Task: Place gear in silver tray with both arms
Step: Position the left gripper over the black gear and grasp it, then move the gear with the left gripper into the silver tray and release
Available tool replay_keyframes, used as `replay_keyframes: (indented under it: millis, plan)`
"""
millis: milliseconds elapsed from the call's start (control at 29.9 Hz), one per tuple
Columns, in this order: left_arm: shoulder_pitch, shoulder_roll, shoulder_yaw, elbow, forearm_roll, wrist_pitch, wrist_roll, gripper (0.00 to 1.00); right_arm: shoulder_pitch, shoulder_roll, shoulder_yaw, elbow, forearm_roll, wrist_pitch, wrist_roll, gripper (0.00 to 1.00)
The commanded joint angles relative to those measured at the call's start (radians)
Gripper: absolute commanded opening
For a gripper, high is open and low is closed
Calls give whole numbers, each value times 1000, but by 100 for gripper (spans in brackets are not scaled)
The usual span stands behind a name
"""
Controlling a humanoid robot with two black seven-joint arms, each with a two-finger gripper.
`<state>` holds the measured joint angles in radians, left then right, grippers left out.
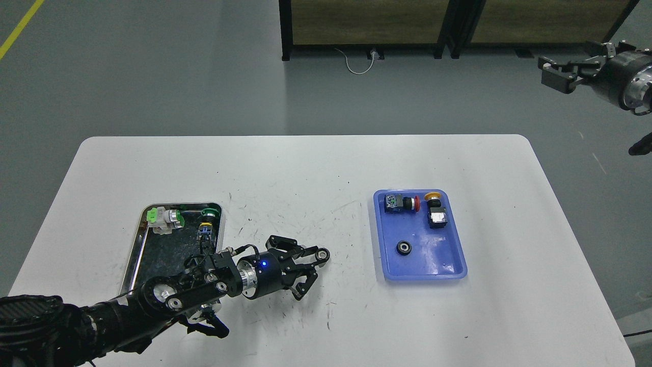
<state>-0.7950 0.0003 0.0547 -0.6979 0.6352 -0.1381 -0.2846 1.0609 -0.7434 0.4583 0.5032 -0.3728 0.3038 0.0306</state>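
The silver tray point(133, 243) lies at the table's front left, partly covered by my left arm. My left gripper point(317, 266) hovers over the table just right of that tray, its fingers closed on a small black gear point(322, 253) with a light hub. A second black gear point(404, 247) lies in the blue tray point(448, 265). My right gripper point(552, 74) is raised at the far right, off the table and above the floor. It is dark and seen side-on, with its fingers wide open.
The silver tray holds a green-and-white switch point(163, 219) and a green-capped switch point(206, 220) at its far end. The blue tray also holds a red button point(405, 203) and a yellow button point(434, 208). A dark cabinet point(367, 25) stands beyond the table.
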Motion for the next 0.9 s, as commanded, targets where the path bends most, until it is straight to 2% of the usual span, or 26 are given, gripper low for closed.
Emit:
replay_keyframes:
  millis: [0,167,334,568,869]
  plan:
    - [-6,0,-3,-5,0,-1,-1,22,-1,-5,-1,0,0,0,0,96]
    - [-20,0,-9,-18,-3,-41,-8,22,-1,-2,-3,0,0,0,0,96]
    - [-29,0,-56,-83,-2,-74,-11,22,-1,4,-4,-15,0,0,0,96]
    - [-36,141,-128,-123,-3,-144,-19,22,2,27,-7,-37,0,1,0,96]
    - [-36,325,-136,-204,-3,-153,-41,23,36,58,-36,-68,0,0,0,96]
